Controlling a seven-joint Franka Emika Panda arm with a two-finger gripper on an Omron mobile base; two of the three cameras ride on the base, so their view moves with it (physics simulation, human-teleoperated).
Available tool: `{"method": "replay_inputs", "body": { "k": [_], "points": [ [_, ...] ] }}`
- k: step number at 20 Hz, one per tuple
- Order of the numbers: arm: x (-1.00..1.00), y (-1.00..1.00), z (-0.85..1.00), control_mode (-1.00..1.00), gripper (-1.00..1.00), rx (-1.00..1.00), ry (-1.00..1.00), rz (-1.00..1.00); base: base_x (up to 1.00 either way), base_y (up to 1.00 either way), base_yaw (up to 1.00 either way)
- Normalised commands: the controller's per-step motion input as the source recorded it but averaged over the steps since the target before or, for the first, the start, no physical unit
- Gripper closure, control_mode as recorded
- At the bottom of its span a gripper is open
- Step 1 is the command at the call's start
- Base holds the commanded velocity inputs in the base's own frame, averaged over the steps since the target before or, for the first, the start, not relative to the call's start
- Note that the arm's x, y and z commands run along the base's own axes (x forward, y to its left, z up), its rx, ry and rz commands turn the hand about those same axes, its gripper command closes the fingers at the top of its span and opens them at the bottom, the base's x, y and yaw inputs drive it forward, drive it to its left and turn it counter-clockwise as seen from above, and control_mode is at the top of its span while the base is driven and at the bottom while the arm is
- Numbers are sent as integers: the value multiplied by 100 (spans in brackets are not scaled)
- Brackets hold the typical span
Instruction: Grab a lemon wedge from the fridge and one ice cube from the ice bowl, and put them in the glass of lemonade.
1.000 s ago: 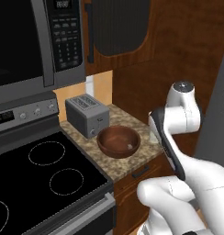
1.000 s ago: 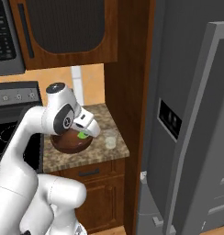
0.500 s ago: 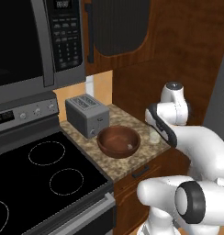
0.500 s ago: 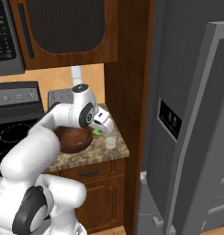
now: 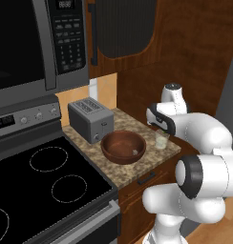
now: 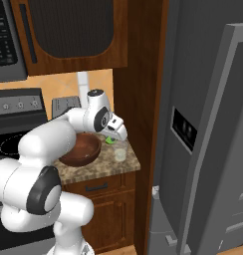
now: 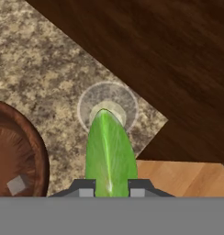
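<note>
Hand view: the gripper [image 7: 109, 193] clamps a green lemon wedge [image 7: 109, 153], hiding part of the glass of lemonade [image 7: 107, 109] at the counter corner [image 7: 156, 120].

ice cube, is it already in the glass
No, the ice cube lies in the brown bowl, apart from the glass.

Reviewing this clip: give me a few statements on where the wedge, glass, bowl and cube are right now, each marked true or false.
1. The end effector holds a green wedge. True.
2. The wedge already lies inside the glass of lemonade. False: it hangs above the glass, gripped.
3. The ice cube sits in the ice bowl. True.
4. The glass stands between the toaster and the bowl. False: it stands on the bowl's far side, near the counter corner.
</note>
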Motion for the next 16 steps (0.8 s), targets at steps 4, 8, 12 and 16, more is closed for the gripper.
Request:
{"method": "replay_inputs", "body": {
  "k": [4,8,12,16],
  "points": [
    [3,-3,-8,-100,100,0,7,0,0,0,0],
    [4,-3,-1,-100,100,0,3,0,0,0,0],
    [15,0,0,-100,100,0,0,0,0,0,0],
    [35,0,-2,-100,100,0,1,-3,0,0,0]
  ]
}}
